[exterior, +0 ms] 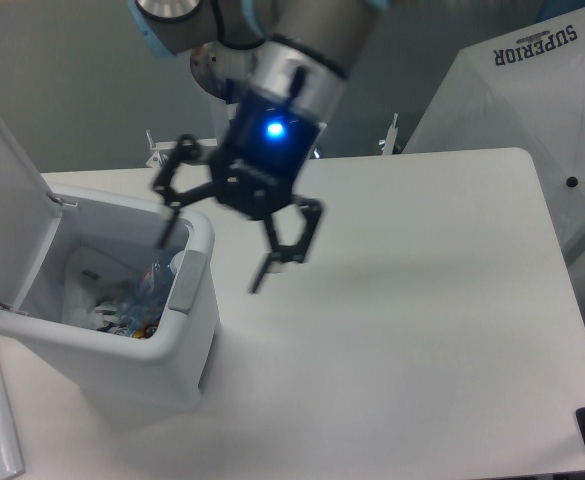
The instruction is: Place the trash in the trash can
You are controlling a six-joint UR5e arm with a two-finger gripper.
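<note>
Hovering over the right rim of the white rectangular plastic trash can, the black two-finger hand was spread wide and held nothing. Inside the bin, lid up, lay the crushed clear plastic bottle and the crumpled white plastic wrapper. Everything stood on a white worktop.

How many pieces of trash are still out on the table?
0. The table shows none. What trash can be seen, a bottle and a wrapper, lies inside the bin; more may be hidden there.
</note>
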